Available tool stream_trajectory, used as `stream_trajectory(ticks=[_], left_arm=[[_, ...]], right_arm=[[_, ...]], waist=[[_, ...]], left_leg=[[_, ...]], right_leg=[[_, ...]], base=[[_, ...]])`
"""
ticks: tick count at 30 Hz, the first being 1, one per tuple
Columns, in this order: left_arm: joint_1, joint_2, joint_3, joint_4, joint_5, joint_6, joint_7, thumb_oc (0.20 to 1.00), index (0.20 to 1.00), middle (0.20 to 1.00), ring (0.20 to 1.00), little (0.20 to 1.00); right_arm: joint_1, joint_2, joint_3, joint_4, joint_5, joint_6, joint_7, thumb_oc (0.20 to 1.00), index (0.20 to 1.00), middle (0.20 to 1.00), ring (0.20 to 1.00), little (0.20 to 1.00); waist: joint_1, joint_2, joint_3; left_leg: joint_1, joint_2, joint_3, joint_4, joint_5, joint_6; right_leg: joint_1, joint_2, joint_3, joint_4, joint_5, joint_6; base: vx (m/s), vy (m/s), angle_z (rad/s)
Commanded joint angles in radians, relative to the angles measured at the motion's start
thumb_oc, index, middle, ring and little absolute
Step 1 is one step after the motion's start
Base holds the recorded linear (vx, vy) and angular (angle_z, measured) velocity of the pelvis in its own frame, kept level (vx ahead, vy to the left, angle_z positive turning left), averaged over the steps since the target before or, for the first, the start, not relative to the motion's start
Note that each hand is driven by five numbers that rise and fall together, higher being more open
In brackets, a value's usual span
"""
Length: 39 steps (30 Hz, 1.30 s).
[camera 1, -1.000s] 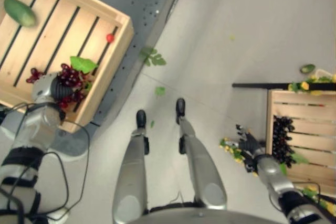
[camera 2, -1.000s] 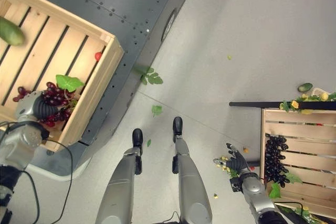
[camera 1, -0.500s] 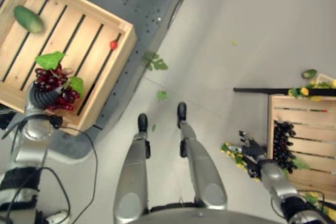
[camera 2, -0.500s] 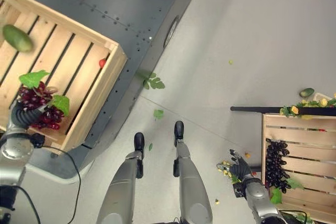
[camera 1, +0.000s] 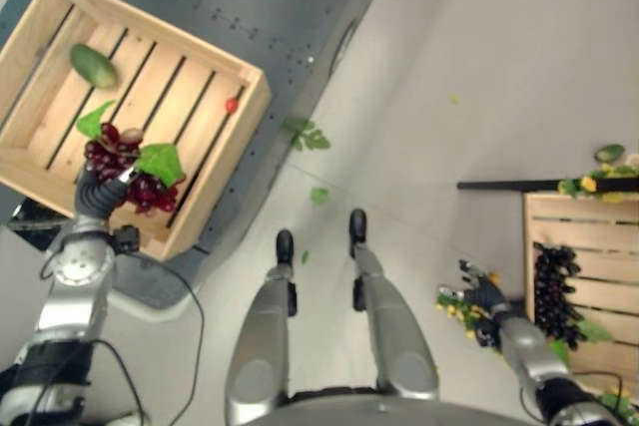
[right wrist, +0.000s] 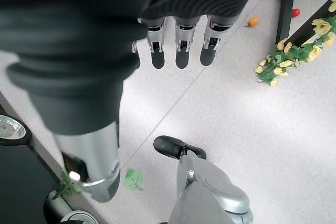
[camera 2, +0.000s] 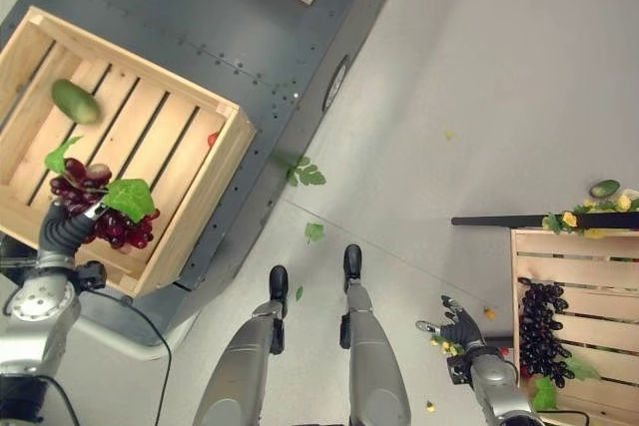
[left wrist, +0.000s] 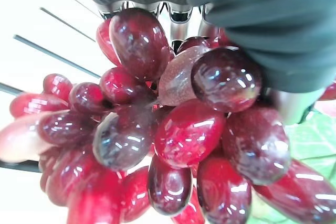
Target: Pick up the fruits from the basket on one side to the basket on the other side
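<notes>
Red grape bunch with green leaves (camera 1: 135,162) clutched in curled left hand (camera 1: 95,192) above slatted wooden crate (camera 1: 215,172), right hand (camera 2: 461,327) spread, empty, beside second wooden crate (camera 2: 584,291) holding dark grapes (camera 2: 541,331).

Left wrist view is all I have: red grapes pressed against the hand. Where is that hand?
Observer: The left hand holds the red grapes over the left crate.
Operator: Anything else in that crate?
Observer: A green fruit and a small red one.
Operator: And the right hand?
Observer: The right hand is open over the floor, beside the right crate, which holds dark grapes.
</notes>
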Motion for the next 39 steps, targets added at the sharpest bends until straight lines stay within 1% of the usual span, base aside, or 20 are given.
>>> stream_trajectory(ticks=[1, 4, 5, 6, 7, 14, 18, 19, 20, 21, 24, 25, 28, 32, 33, 34, 38, 39], left_arm=[[0.027, -0.001, 0.076, -0.054, -0.108, -0.095, -0.022, 0.200, 0.200, 0.200, 0.200, 0.200], [0.034, -0.007, 0.068, -0.080, -0.145, -0.099, -0.036, 0.200, 0.200, 0.200, 0.200, 0.200], [0.040, -0.015, 0.057, -0.101, -0.193, -0.101, -0.055, 0.200, 0.200, 0.200, 0.200, 0.200], [0.042, -0.020, 0.053, -0.106, -0.209, -0.101, -0.063, 0.200, 0.200, 0.200, 0.200, 0.200], [0.042, -0.020, 0.053, -0.106, -0.209, -0.101, -0.063, 0.200, 0.200, 0.200, 0.200, 0.200], [0.050, -0.030, 0.048, -0.141, -0.275, -0.104, -0.089, 0.200, 0.200, 0.200, 0.200, 0.200], [0.058, -0.018, 0.045, -0.165, -0.314, -0.105, -0.120, 0.200, 0.200, 0.200, 0.200, 0.200], [0.059, -0.018, 0.045, -0.165, -0.315, -0.105, -0.121, 0.200, 0.200, 0.200, 0.200, 0.200], [0.047, -0.010, 0.024, -0.181, -0.338, -0.105, -0.136, 0.200, 0.200, 0.200, 0.200, 0.200], [0.047, -0.010, 0.024, -0.181, -0.338, -0.105, -0.136, 0.200, 0.200, 0.200, 0.200, 0.200], [0.046, -0.010, 0.003, -0.211, -0.358, -0.101, -0.152, 0.200, 0.200, 0.200, 0.200, 0.200], [0.043, -0.007, -0.008, -0.215, -0.365, -0.099, -0.156, 0.200, 0.200, 0.200, 0.200, 0.200], [0.039, -0.002, -0.019, -0.221, -0.363, -0.097, -0.164, 0.200, 0.200, 0.200, 0.200, 0.200], [0.043, -0.010, -0.034, -0.240, -0.364, -0.091, -0.181, 0.200, 0.200, 0.200, 0.200, 0.200], [0.046, -0.013, -0.040, -0.245, -0.362, -0.086, -0.186, 0.200, 0.200, 0.200, 0.200, 0.200], [0.047, -0.014, -0.040, -0.245, -0.362, -0.086, -0.186, 0.200, 0.200, 0.200, 0.200, 0.200], [0.035, -0.027, -0.060, -0.253, -0.353, -0.084, -0.190, 0.200, 0.200, 0.200, 0.200, 0.200], [0.035, -0.028, -0.061, -0.253, -0.353, -0.084, -0.190, 0.200, 0.200, 0.200, 0.200, 0.200]], right_arm=[[0.041, -0.041, -0.003, 0.052, -0.020, 0.011, -0.003, 1.000, 1.000, 1.000, 1.000, 1.000], [0.039, -0.038, 0.001, 0.063, -0.026, 0.011, -0.002, 1.000, 1.000, 1.000, 1.000, 1.000], [0.042, -0.033, 0.003, 0.074, -0.034, 0.012, -0.001, 1.000, 1.000, 1.000, 1.000, 1.000], [0.040, -0.031, 0.005, 0.077, -0.036, 0.012, 0.000, 1.000, 1.000, 1.000, 1.000, 1.000], [0.040, -0.031, 0.005, 0.077, -0.036, 0.012, 0.000, 1.000, 1.000, 1.000, 1.000, 1.000], [0.057, -0.024, 0.012, 0.063, -0.054, 0.011, 0.011, 1.000, 1.000, 1.000, 1.000, 1.000], [0.078, -0.035, 0.021, 0.008, -0.078, 0.007, 0.027, 1.000, 1.000, 1.000, 1.000, 1.000], [0.079, -0.035, 0.021, 0.007, -0.078, 0.008, 0.027, 1.000, 1.000, 1.000, 1.000, 1.000], [0.088, -0.043, 0.031, -0.034, -0.094, 0.004, 0.039, 1.000, 1.000, 1.000, 1.000, 1.000], [0.089, -0.043, 0.031, -0.035, -0.094, 0.004, 0.039, 1.000, 1.000, 1.000, 1.000, 1.000], [0.101, -0.049, 0.029, -0.107, -0.092, -0.002, 0.049, 1.000, 1.000, 1.000, 1.000, 1.000], [0.105, -0.054, 0.027, -0.152, -0.086, -0.009, 0.053, 1.000, 1.000, 1.000, 1.000, 1.000], [0.113, -0.061, 0.020, -0.196, -0.082, -0.015, 0.058, 1.000, 1.000, 1.000, 1.000, 1.000], [0.126, -0.081, 0.009, -0.323, -0.085, -0.024, 0.079, 1.000, 1.000, 1.000, 1.000, 1.000], [0.129, -0.088, 0.002, -0.370, -0.079, -0.028, 0.086, 1.000, 1.000, 1.000, 1.000, 1.000], [0.130, -0.089, 0.001, -0.371, -0.079, -0.027, 0.086, 1.000, 1.000, 1.000, 1.000, 1.000], [0.112, -0.109, -0.013, -0.512, -0.065, -0.036, 0.094, 1.000, 1.000, 1.000, 1.000, 1.000], [0.113, -0.110, -0.014, -0.513, -0.065, -0.035, 0.094, 1.000, 1.000, 1.000, 1.000, 1.000]], waist=[[-0.005, 0.043, -0.097], [-0.005, 0.050, -0.109], [-0.004, 0.060, -0.127], [-0.003, 0.063, -0.132], [-0.003, 0.063, -0.132], [-0.002, 0.082, -0.180], [-0.005, 0.090, -0.211], [-0.005, 0.090, -0.211], [-0.008, 0.095, -0.233], [-0.009, 0.096, -0.232], [-0.013, 0.099, -0.256], [-0.016, 0.101, -0.275], [-0.020, 0.103, -0.291], [-0.025, 0.104, -0.324], [-0.027, 0.106, -0.343], [-0.027, 0.106, -0.343], [-0.029, 0.107, -0.385], [-0.029, 0.107, -0.385]], left_leg=[[0.031, -0.053, -0.070, -0.209, 0.107, 0.021], [0.048, -0.054, -0.070, -0.216, 0.106, 0.021], [0.075, -0.054, -0.073, -0.218, 0.099, 0.022], [0.088, -0.055, -0.075, -0.222, 0.098, 0.022], [0.088, -0.055, -0.075, -0.222, 0.098, 0.022], [0.152, -0.056, -0.083, -0.243, 0.093, 0.019], [0.187, -0.055, -0.091, -0.257, 0.091, 0.017], [0.188, -0.055, -0.091, -0.258, 0.091, 0.017], [0.210, -0.054, -0.098, -0.267, 0.092, 0.016], [0.212, -0.054, -0.098, -0.268, 0.092, 0.016], [0.234, -0.051, -0.099, -0.273, 0.089, 0.015], [0.248, -0.048, -0.098, -0.278, 0.088, 0.013], [0.260, -0.045, -0.096, -0.280, 0.085, 0.012], [0.282, -0.038, -0.092, -0.284, 0.080, 0.009], [0.294, -0.036, -0.091, -0.287, 0.076, 0.008], [0.295, -0.036, -0.091, -0.287, 0.076, 0.008], [0.322, -0.031, -0.089, -0.293, 0.068, 0.006], [0.323, -0.031, -0.089, -0.293, 0.067, 0.006]], right_leg=[[0.048, 0.028, -0.022, 0.053, -0.145, 0.051], [0.061, 0.027, -0.023, 0.052, -0.149, 0.052], [0.087, 0.026, -0.025, 0.051, -0.157, 0.052], [0.097, 0.027, -0.025, 0.050, -0.159, 0.052], [0.098, 0.027, -0.025, 0.050, -0.159, 0.052], [0.159, 0.032, -0.035, 0.034, -0.178, 0.050], [0.191, 0.035, -0.040, 0.028, -0.189, 0.049], [0.192, 0.035, -0.040, 0.028, -0.189, 0.049], [0.214, 0.035, -0.047, 0.024, -0.197, 0.048], [0.216, 0.035, -0.048, 0.024, -0.198, 0.048], [0.236, 0.037, -0.050, 0.021, -0.205, 0.047], [0.251, 0.038, -0.050, 0.016, -0.209, 0.048], [0.263, 0.039, -0.051, 0.012, -0.213, 0.048], [0.292, 0.039, -0.053, -0.001, -0.219, 0.049], [0.307, 0.040, -0.051, -0.009, -0.222, 0.049], [0.308, 0.040, -0.051, -0.009, -0.222, 0.049], [0.340, 0.040, -0.052, -0.021, -0.228, 0.048], [0.341, 0.040, -0.052, -0.022, -0.228, 0.048]], base=[[0.05, 0.005, 0.02], [0.06, 0.001, 0.00], [0.10, -0.002, 0.00], [0.10, -0.002, 0.02], [0.05, -0.001, 0.03], [0.06, -0.009, 0.01], [0.07, -0.027, 0.04], [0.08, -0.033, 0.10], [0.06, -0.025, 0.08], [0.09, -0.029, 0.08], [0.07, -0.016, 0.05], [0.07, -0.017, 0.02], [0.06, -0.018, 0.00], [0.08, -0.026, -0.01], [0.08, -0.014, -0.01], [0.08, -0.020, -0.02], [0.08, -0.023, 0.00], [0.07, -0.025, 0.01]])
